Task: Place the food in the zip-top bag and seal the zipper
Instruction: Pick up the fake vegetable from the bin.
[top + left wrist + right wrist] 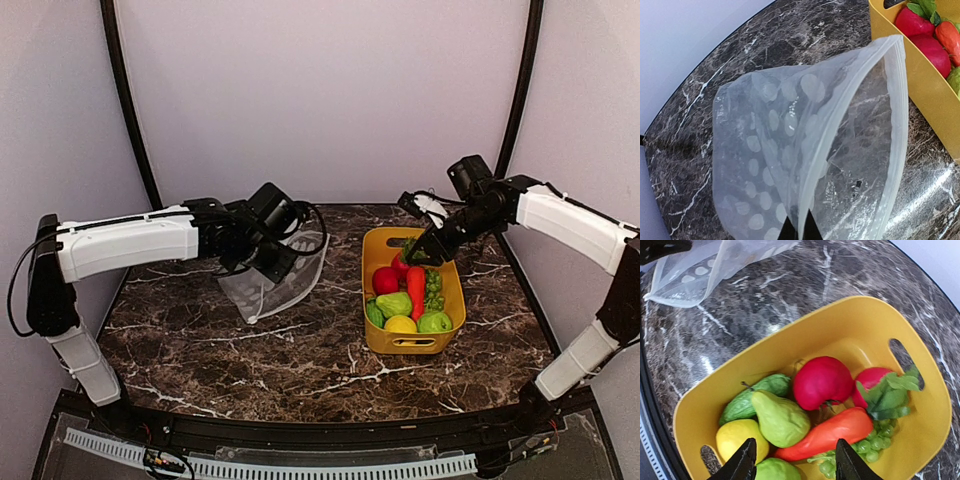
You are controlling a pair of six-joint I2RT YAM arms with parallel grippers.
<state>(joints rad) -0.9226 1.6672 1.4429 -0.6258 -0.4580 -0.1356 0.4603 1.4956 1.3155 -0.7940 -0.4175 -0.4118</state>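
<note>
The dotted clear zip-top bag stands on the table left of centre with its mouth held open towards the bin. My left gripper is shut on the near lip of the bag, by the zipper strip. The food lies in a yellow bin: a lemon, a green pear, a red fruit, an orange-red pepper, green grapes and a ribbed green piece. My right gripper is open and empty just above the pepper and pear, touching nothing.
The yellow bin's rim stands just right of the bag's mouth. A red piece with green leaves lies at the bin's far side. Dark marble table; purple walls behind and at both sides.
</note>
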